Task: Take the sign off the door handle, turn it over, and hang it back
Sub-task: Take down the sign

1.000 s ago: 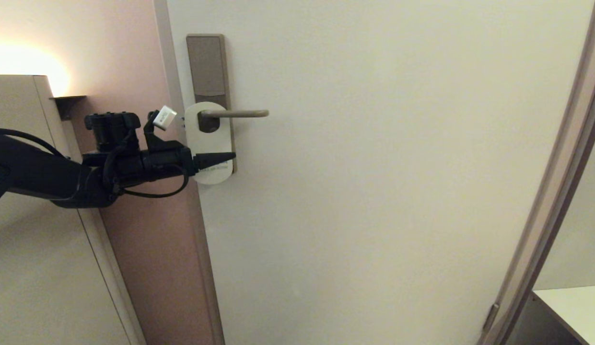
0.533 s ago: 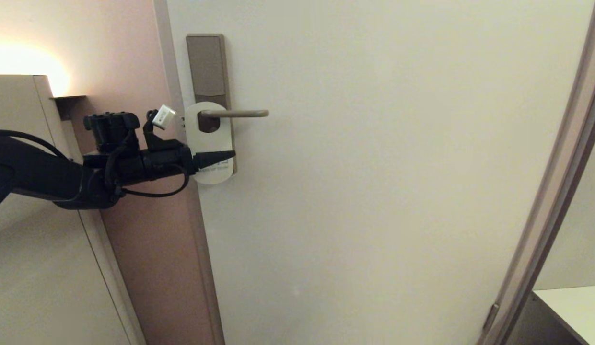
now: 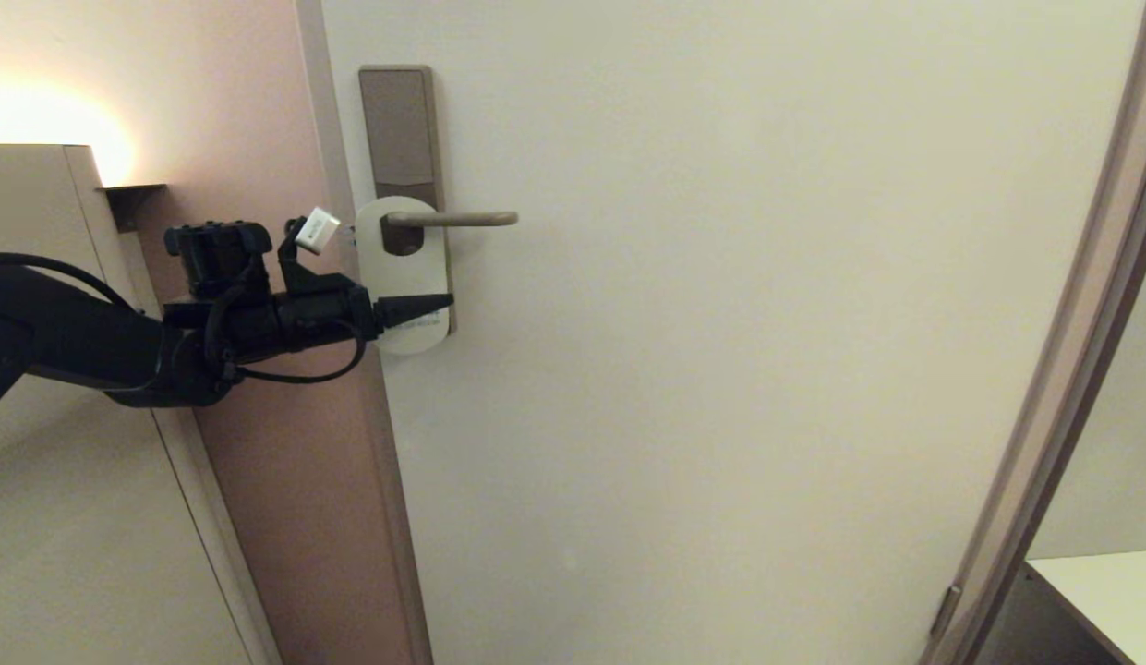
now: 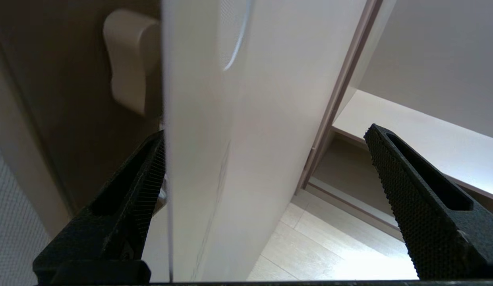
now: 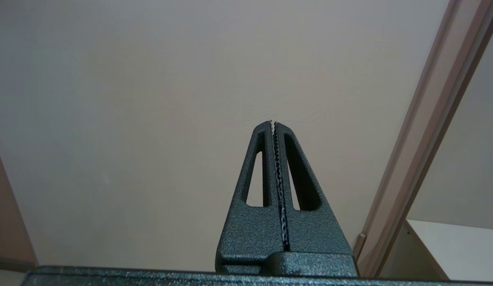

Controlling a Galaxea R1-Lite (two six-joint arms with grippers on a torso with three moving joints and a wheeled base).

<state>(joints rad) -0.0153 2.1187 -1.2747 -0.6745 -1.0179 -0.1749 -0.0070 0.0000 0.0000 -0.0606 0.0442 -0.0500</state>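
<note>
The sign (image 3: 397, 272) hangs by its round hole on the door handle (image 3: 462, 219), white face with grey lettering outward, against the bronze-grey lock plate (image 3: 395, 120). My left gripper (image 3: 434, 305) reaches in from the left at the sign's lower part, open. One finger shows in front of the sign and the other is hidden behind it. In the left wrist view the sign (image 4: 198, 139) stands edge-on between the wide-apart fingers of the left gripper (image 4: 266, 133), close to one finger (image 4: 145, 186). My right gripper (image 5: 272, 123) is shut on nothing, facing the plain door, outside the head view.
The pale door (image 3: 720, 323) fills the middle. Its frame (image 3: 1043, 416) slants down the right side, with a white shelf corner (image 3: 1108, 591) below. A pink wall (image 3: 259, 139) and a beige cabinet (image 3: 37, 277) lie behind the left arm.
</note>
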